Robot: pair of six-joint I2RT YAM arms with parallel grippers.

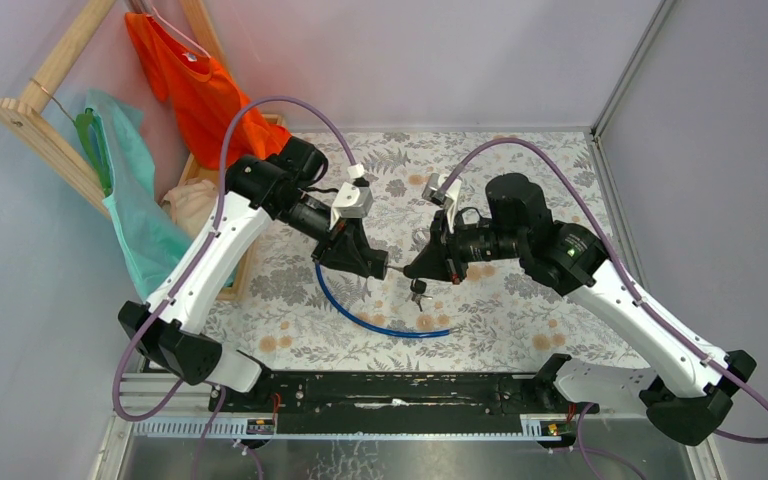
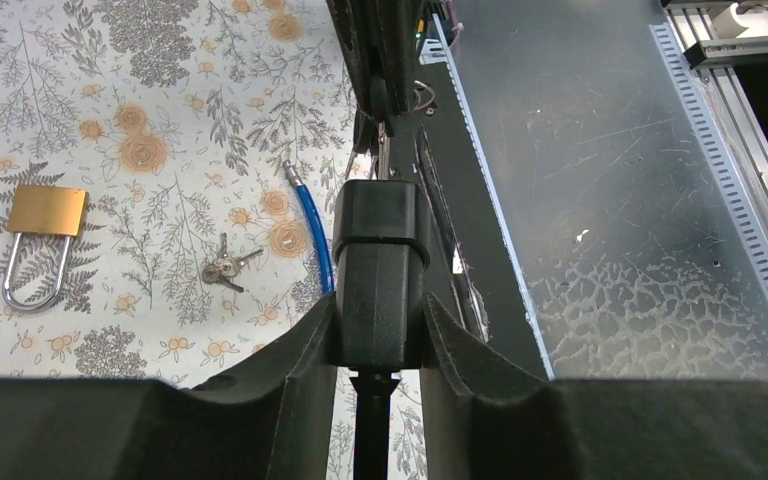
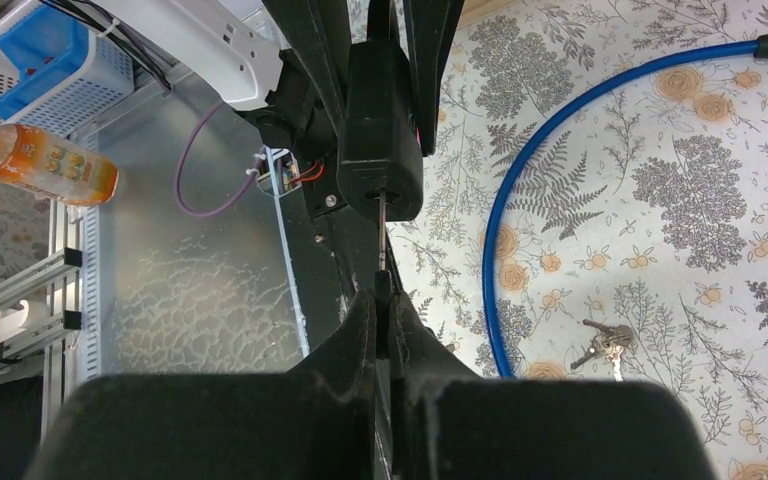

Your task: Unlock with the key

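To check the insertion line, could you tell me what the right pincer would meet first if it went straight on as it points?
The black lock body in the left pincer; the key reaches its face, depth inside unclear.

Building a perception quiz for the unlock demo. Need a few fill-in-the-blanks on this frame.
The left claw is shut on a ___ lock body. The right claw pinches the ___, blade toward that body. The cable on the table is ___.
Missing: black; key; blue.
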